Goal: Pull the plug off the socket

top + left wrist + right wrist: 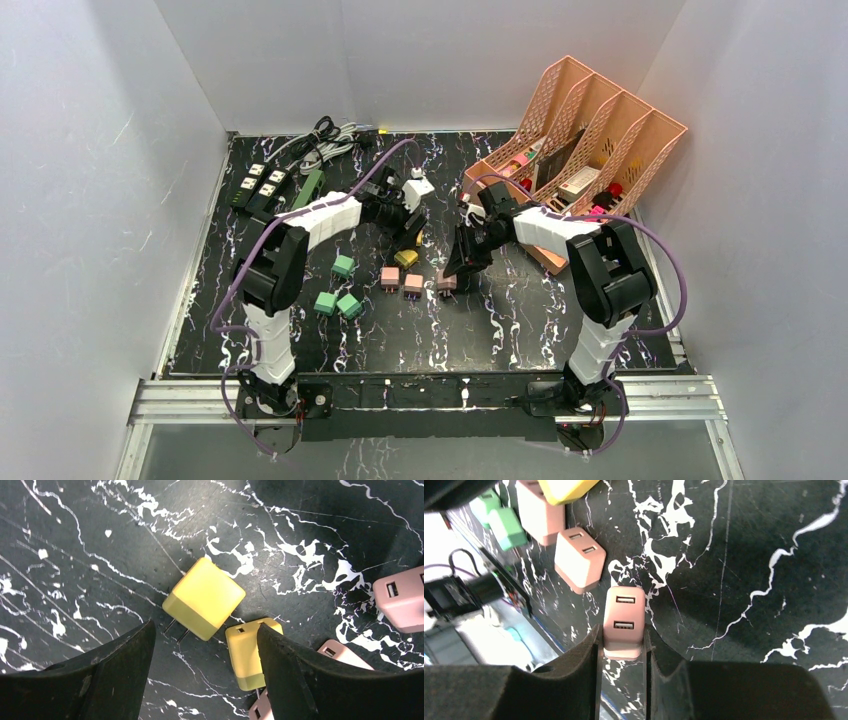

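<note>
My left gripper [206, 627] is open and empty, low over the table, with a yellow plug [204, 597] lying just beyond its fingertips, prongs toward me. A second yellow plug [246, 652] lies against the right finger. In the top view this gripper [410, 238] is above the yellow plugs [406, 258]. My right gripper [622, 632] is shut on a pink USB plug [624, 617] at the table surface; the top view shows that gripper [455, 268] and plug [446, 283]. Black socket strips [262, 185] lie at the far left, away from both grippers.
Two more pink plugs [400, 280] and three green plugs [338, 292] lie on the marble table [520, 320]. A white adapter [418, 188] and cables [330, 140] sit at the back. An orange file rack [590, 130] stands at the far right.
</note>
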`<act>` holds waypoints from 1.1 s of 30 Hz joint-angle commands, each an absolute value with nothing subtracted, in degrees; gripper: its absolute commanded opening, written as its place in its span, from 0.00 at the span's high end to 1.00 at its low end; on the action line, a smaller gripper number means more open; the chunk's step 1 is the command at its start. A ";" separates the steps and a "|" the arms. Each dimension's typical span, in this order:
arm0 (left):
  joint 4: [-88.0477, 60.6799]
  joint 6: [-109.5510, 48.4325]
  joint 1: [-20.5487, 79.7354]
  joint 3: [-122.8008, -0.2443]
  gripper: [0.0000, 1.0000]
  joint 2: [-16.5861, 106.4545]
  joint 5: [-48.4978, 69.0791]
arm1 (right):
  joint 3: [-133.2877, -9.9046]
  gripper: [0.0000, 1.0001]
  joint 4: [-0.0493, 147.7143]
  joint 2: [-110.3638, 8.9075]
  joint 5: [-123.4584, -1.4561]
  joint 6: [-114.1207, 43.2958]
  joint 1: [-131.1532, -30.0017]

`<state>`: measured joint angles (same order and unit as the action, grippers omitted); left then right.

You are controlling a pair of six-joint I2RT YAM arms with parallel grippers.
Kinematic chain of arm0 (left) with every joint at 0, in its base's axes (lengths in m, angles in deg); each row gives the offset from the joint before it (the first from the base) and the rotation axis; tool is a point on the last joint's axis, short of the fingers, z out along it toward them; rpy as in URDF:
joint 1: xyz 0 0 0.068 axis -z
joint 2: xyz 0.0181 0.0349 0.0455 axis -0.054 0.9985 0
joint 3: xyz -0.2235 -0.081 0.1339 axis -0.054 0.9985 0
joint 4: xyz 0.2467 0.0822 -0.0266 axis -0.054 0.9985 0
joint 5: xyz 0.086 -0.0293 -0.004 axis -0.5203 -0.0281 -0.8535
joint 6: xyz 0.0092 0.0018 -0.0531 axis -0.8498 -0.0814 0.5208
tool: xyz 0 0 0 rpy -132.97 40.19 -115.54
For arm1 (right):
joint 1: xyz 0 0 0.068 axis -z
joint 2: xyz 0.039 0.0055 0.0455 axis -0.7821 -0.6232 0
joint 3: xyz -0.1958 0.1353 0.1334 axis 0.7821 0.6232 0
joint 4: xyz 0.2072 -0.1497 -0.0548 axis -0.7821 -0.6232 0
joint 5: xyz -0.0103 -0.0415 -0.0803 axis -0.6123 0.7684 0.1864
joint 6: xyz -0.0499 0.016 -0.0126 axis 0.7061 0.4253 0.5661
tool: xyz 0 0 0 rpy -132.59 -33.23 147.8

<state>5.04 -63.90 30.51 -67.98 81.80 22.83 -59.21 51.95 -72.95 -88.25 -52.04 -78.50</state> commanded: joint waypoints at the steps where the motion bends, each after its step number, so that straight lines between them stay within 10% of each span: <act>1: 0.91 -73.51 29.37 -67.68 0.29 80.25 32.56 | -59.36 0.88 53.10 -72.79 -94.93 -39.68 -78.38; 17: 12.82 -85.44 27.79 -78.99 0.33 90.69 41.23 | -63.33 0.58 55.40 -79.19 -98.92 -37.81 -78.42; 23: 12.72 -85.62 27.97 -79.43 0.33 92.61 40.34 | -64.93 0.11 55.38 -76.67 -91.74 -40.59 -77.58; 33: 11.58 -84.11 27.59 -82.10 0.53 95.61 43.49 | -69.69 0.06 56.00 -69.77 -80.96 -42.72 -77.09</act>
